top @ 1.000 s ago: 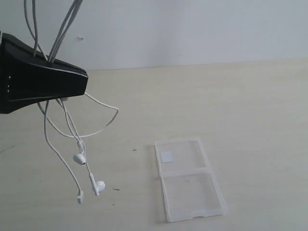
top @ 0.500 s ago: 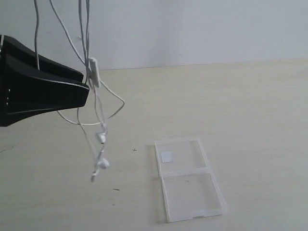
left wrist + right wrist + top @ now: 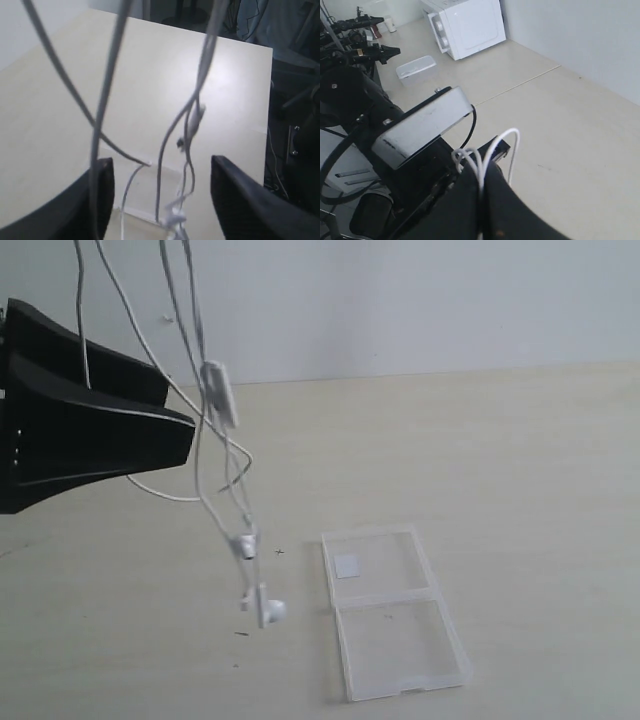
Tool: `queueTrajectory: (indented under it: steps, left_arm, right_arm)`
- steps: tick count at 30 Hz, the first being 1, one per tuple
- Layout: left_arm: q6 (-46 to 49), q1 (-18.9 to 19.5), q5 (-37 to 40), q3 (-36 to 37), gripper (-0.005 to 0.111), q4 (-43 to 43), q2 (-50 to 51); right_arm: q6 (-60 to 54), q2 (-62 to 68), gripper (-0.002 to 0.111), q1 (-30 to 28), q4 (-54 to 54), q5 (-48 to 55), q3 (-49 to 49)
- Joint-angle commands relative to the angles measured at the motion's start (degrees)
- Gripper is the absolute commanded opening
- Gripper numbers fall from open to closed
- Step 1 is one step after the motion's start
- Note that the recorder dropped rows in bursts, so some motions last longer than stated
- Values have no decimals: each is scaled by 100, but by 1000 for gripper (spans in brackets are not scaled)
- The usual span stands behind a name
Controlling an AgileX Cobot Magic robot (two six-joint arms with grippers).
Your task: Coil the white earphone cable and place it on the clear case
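The white earphone cable (image 3: 198, 455) hangs in several strands from above the top of the exterior view. Its inline piece (image 3: 220, 392) and two earbuds (image 3: 268, 612) dangle just left of the clear case (image 3: 392, 640), which lies open and flat on the table, sticker (image 3: 347, 566) on the far half. My right gripper (image 3: 481, 176) is shut on gathered cable loops (image 3: 470, 157); it is out of the exterior view. My left gripper (image 3: 180, 415) is open, and strands of the cable (image 3: 192, 125) hang between and before its fingers (image 3: 102, 175) without being pinched.
The pale wooden table (image 3: 520, 460) meets a white wall at the back. In the right wrist view a white box-shaped appliance (image 3: 470, 25) and a small white tub (image 3: 416, 67) stand far off, and the other arm's grey and black body (image 3: 420, 125) is close by.
The hanging cable has swung right toward the case; the earbuds now dangle near its left edge, and the inline piece has come into view. The left gripper has shifted only slightly.
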Motion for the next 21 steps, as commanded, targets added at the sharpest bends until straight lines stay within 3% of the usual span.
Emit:
queueTrajectory:
  steps: [1,21]
  left_arm:
    - [-3,6,-169,18,61,-208,-12]
    - [-3,6,-249,18,60,-400,-4]
  right_arm:
    - [-206,-50,0,10,312,-81,-52]
    - [-850,49,0,22,1188,-253,-52]
